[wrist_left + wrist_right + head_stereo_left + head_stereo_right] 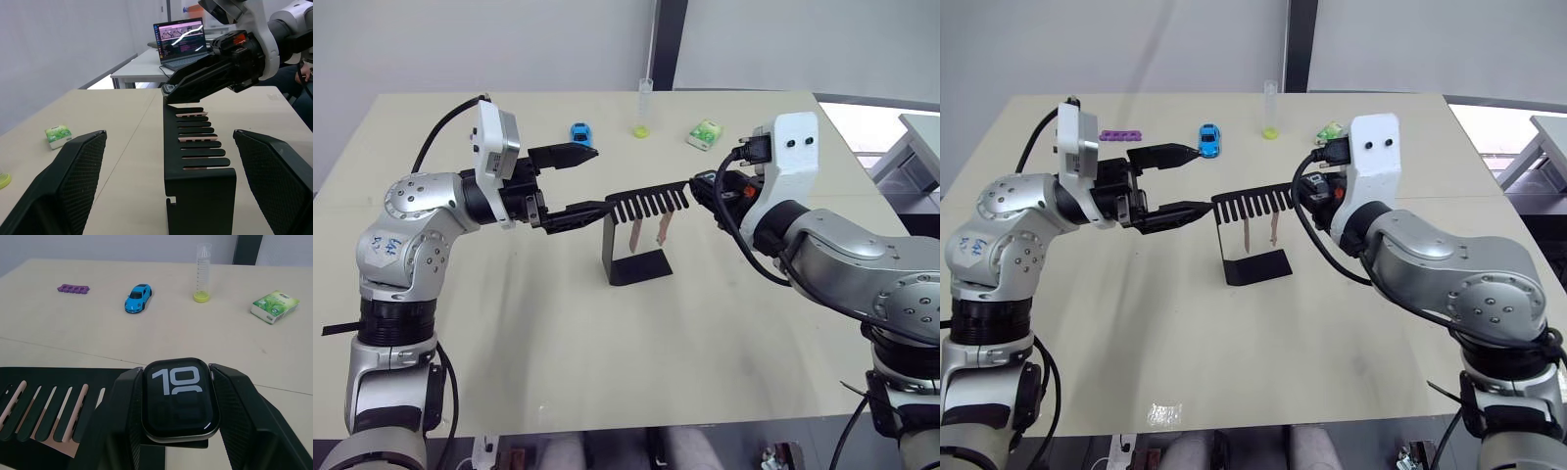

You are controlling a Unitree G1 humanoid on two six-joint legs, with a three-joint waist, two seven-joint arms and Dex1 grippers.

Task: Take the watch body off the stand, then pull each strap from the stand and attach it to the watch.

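A: Why do we have the right hand (177, 431) at the far end of the stand (636, 266)?

B: That is where the watch body (180, 398) sits — on the tip of the comb-slotted arm. Our right fingers (122, 416) are pressed against both of its sides, so we read that hand as clamped on it. The body looks not yet lifted; the arm's end is directly beneath it.

A: And the left hand (566, 183)?

B: Spread wide, holding nothing. It hovers at the opposite end of the slotted arm, one finger to either side of it. We judge it is waiting there to brace the stand or to go for a strap.

A: The straps (648, 233)?

B: Both hang down through the slots, between our two hands, ends clear of the base. They stay put until the body is free.

A: Anything else near?

B: Beyond the right hand, on the worktop (303, 362): a blue toy car (137, 297), a tube (203, 271), a green packet (274, 306) — well apart from the work.
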